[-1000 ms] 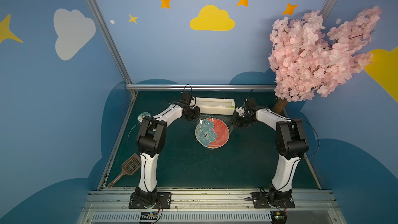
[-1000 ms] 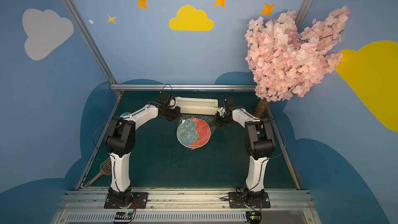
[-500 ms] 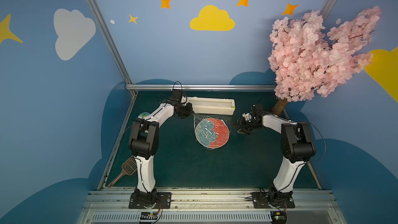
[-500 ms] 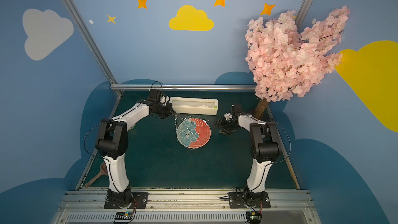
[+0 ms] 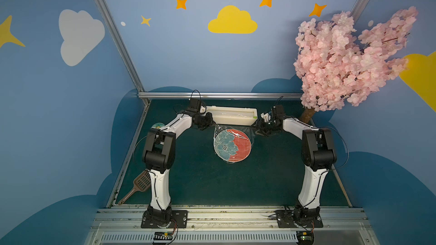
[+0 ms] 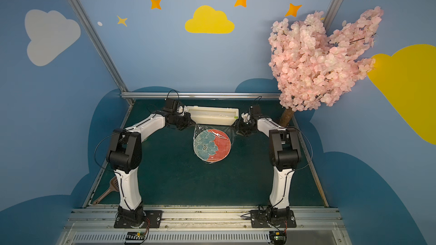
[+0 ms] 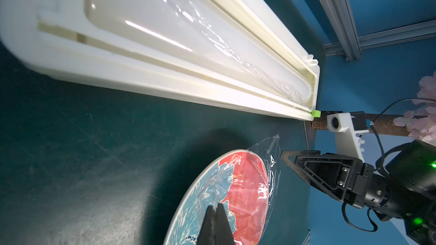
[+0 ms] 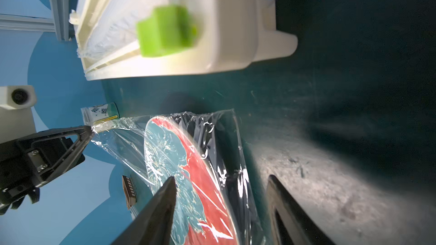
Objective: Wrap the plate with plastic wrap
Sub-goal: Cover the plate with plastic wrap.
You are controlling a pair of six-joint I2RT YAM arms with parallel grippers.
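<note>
The plate (image 5: 232,146) (image 6: 211,146), teal flower half and coral-red half, lies flat mid-table. Plastic wrap (image 8: 224,133) is draped over it, wrinkled, its edge lying on the mat beside the rim. My left gripper (image 7: 215,206) (image 5: 210,123) is shut on a corner of the film near the plate's far-left side; the pinch also shows at the left gripper (image 8: 90,129). My right gripper (image 8: 221,180) (image 5: 258,131) stands open at the plate's far-right side, holding nothing, both fingers beside the plate (image 8: 188,161). The cream dispenser box (image 5: 230,115) (image 7: 165,43) lies behind, its green slider (image 8: 165,34) at its right end.
A small yellow-labelled jar (image 5: 158,126) sits at the far left by the wall. The brown slotted scoop (image 5: 139,186) lies at the front left. A pink blossom tree (image 5: 349,62) overhangs the back right corner, its trunk (image 5: 308,114) just behind my right arm.
My right gripper has opened and let go of the film, which still lies over the plate. The left arm swung left and came back, still pinching the film.
</note>
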